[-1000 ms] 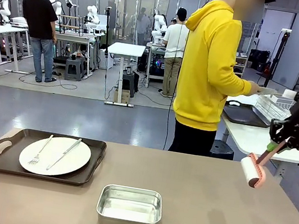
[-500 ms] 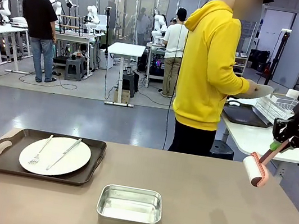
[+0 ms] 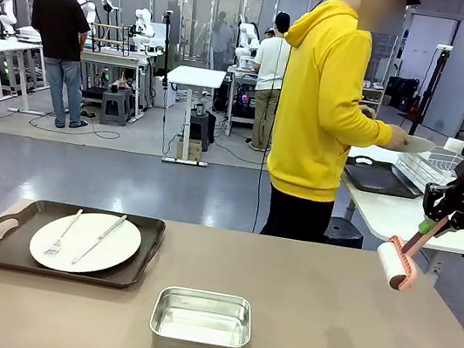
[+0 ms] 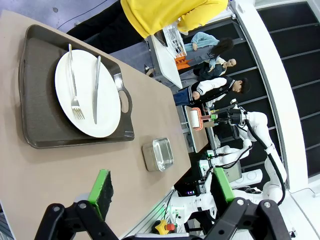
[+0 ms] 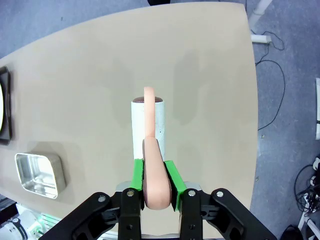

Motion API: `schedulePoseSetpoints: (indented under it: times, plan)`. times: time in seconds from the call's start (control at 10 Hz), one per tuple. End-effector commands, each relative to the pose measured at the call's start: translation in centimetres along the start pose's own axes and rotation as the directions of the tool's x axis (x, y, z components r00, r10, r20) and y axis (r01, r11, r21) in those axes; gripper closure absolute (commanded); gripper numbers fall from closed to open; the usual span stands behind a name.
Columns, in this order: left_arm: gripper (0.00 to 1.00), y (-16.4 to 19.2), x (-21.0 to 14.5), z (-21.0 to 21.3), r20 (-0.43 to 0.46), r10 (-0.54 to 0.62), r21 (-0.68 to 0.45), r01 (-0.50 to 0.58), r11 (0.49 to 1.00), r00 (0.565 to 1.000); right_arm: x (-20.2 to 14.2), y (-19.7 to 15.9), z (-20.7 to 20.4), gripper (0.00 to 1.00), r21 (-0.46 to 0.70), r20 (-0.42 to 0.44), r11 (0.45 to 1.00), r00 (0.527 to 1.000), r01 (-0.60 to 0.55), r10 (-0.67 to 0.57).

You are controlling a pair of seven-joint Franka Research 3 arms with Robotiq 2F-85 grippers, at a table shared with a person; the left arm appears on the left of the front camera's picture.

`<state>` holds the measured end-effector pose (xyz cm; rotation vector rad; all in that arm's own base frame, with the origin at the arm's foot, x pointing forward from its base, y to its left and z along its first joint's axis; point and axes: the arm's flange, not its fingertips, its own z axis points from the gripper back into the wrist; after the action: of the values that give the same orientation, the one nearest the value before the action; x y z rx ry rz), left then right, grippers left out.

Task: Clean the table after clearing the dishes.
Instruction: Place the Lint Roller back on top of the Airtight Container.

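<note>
1. Since a sec ago: R gripper w/ roller has held still. Person has swung a 2nd plate toward rack on white table.
2. R gripper: jaws pinched on roller's pink handle, one green pad each side.
3. Key relation: table lies below roller, which hangs clear of the top over its right part. Roller's long axis runs on from the fingers and slants in front view, so it's not flat to the top. Prob. needs lowering plus a wrist tilt.
4. L gripper: jaws spread wide, empty, above table.
5. Dishes: plate w/ fork and knife sits on tray at table's left, not yet cleared. L arm is nearer.
6. In the way: pan at mid-front, tray at left. Right half is bare, so a sweep could start there.
</note>
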<state>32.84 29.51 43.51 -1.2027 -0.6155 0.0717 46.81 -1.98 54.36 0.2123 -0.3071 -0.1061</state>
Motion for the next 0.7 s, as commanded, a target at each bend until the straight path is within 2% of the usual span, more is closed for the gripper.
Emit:
schedulePoseSetpoints:
  times: [0.0,0.4,0.5,0.6]
  plan:
    - [0.0,-0.2,-0.1,0.3,0.001,-0.002,-0.004,0.002,1.0,1.0,-0.5,0.1,0.1,0.78,-0.009,0.015,1.0,1.0,-0.016,0.016]
    - [0.0,-0.2,-0.1,0.3,0.001,-0.002,-0.004,0.002,1.0,1.0,0.0,0.0,0.0,0.78,0.0,0.0,1.0,1.0,0.0,0.0]
    - [0.0,-0.2,-0.1,0.3,0.001,-0.002,-0.004,0.002,1.0,1.0,0.6,5.1,0.4,0.78,0.019,0.031,0.989,0.989,-0.147,0.146]
    - [0.0,-0.2,-0.1,0.3,0.001,-0.002,-0.004,0.002,1.0,1.0,0.7,9.7,0.5,0.78,-0.012,0.035,0.965,0.964,-0.264,0.264]
